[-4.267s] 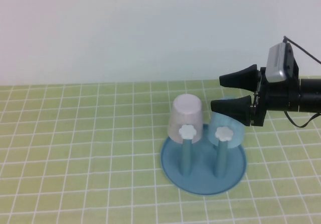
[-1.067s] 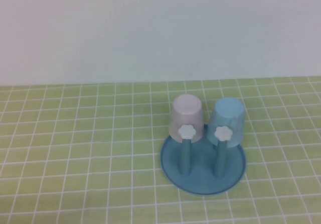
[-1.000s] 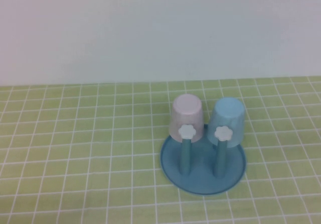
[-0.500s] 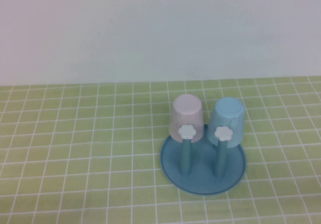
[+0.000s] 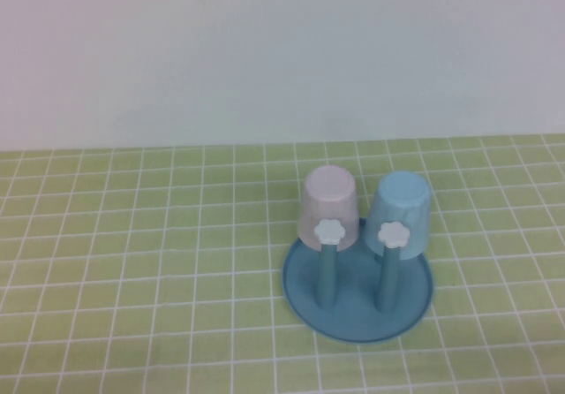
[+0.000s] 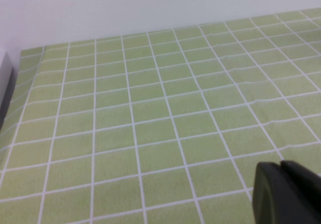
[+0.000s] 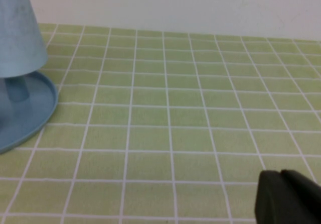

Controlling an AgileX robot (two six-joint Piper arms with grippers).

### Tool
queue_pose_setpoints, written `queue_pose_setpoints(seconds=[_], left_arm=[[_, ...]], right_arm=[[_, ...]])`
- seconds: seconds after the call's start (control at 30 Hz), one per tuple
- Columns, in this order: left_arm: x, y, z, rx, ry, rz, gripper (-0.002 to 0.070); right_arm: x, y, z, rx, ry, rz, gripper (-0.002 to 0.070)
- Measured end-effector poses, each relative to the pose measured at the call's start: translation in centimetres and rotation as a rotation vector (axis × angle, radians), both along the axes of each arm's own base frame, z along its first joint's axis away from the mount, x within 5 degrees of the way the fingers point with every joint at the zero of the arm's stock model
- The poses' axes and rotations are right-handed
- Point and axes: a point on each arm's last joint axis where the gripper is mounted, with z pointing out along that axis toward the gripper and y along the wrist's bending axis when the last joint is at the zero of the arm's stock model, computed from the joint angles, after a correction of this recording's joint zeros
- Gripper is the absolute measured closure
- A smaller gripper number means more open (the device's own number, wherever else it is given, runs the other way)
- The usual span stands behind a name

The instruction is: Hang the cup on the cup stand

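The fingers of the left gripper (image 6: pixel 286 194) and right gripper (image 7: pixel 287 198) look pressed together, each shown only in its wrist view. Two cups sit inverted on the cup stand (image 5: pixel 357 314): the cup (image 5: pixel 399 210) and, beside it, one pink cup (image 5: pixel 329 203). Two front pegs are bare.

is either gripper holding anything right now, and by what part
Nothing is held. The cup hangs upside down on the cup stand. The left gripper and right gripper show only as dark tips above bare tablecloth.
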Motion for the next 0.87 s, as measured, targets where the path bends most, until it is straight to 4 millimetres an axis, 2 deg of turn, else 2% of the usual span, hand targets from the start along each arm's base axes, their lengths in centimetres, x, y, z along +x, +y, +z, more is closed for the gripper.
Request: queue_pose_setpoints(seconds=[0.87], left_arm=[[0.0, 0.0, 0.0, 0.0, 0.001, 0.0, 0.0677]], right_arm=[[-0.12, -0.02, -0.13, -0.012, 0.032, 0.0, 0.0676]])
